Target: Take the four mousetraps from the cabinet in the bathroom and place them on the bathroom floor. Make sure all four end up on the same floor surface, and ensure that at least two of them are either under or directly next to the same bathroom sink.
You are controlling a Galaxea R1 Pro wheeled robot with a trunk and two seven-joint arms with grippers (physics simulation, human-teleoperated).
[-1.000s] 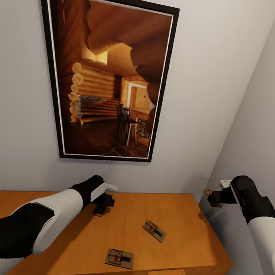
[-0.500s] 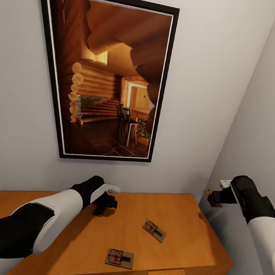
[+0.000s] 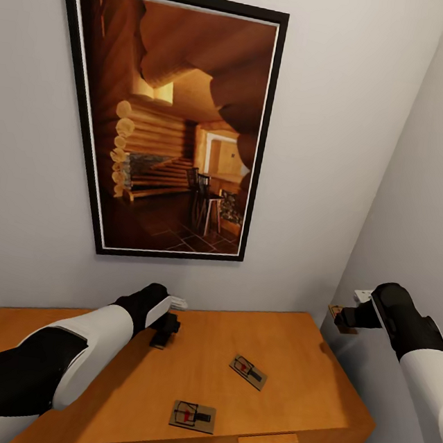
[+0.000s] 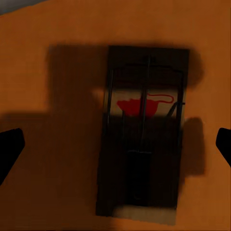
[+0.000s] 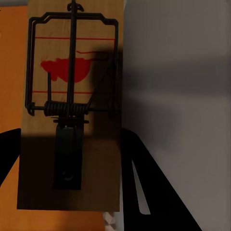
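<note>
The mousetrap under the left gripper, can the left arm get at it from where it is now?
Probably yes. The left gripper hangs right over that mousetrap on the cabinet top, fingers spread wide on either side of it, and nothing lies between them and the board.

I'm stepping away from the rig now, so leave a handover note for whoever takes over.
Right gripper: shut on a mousetrap, held off the cabinet's right end.
Left gripper: open, hovering over a third mousetrap at the back of the cabinet top.
Two more mousetraps lie on the top, one near the front edge and one about halfway back.
Done: one picked up.
Left: grab the others, carry all four to the bathroom floor, two by the sink.
</note>
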